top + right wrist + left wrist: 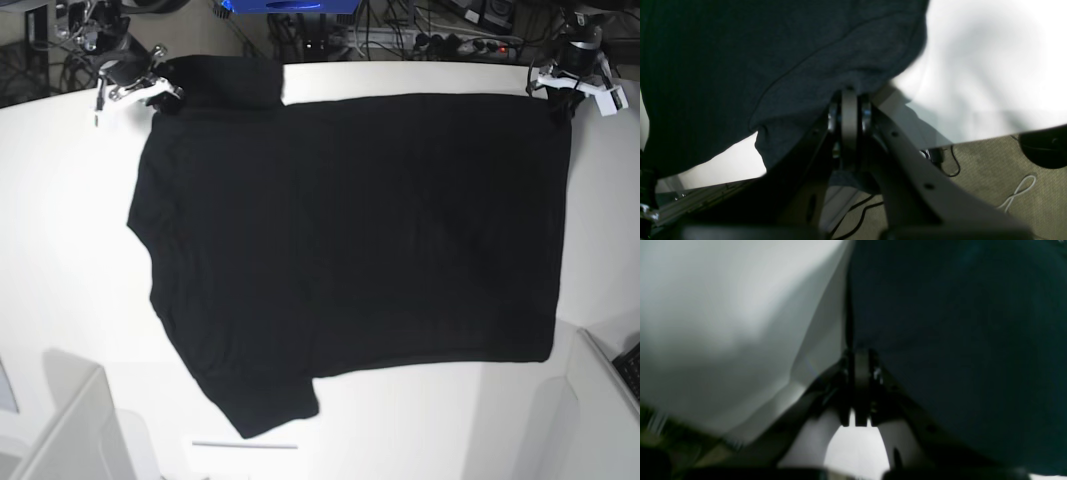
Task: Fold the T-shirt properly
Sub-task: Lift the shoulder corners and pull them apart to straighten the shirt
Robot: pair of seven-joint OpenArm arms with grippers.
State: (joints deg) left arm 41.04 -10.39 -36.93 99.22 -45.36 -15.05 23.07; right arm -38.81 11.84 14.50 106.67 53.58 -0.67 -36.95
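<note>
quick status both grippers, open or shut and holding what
left gripper: shut on the T-shirt, pinching its edge at a far corner.
right gripper: shut on the T-shirt, pinching the cloth at its edge by the far sleeve.

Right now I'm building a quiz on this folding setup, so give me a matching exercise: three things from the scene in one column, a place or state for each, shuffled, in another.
Things:
1. T-shirt
2. left gripper
3. right gripper

Places or states:
A. shut on the shirt's far corner, at the base view's right
B. spread flat on the white table, plain black side up
C. shut on the shirt by the far sleeve, at the base view's left

Pairs: 1-B, 2-A, 3-C
</note>
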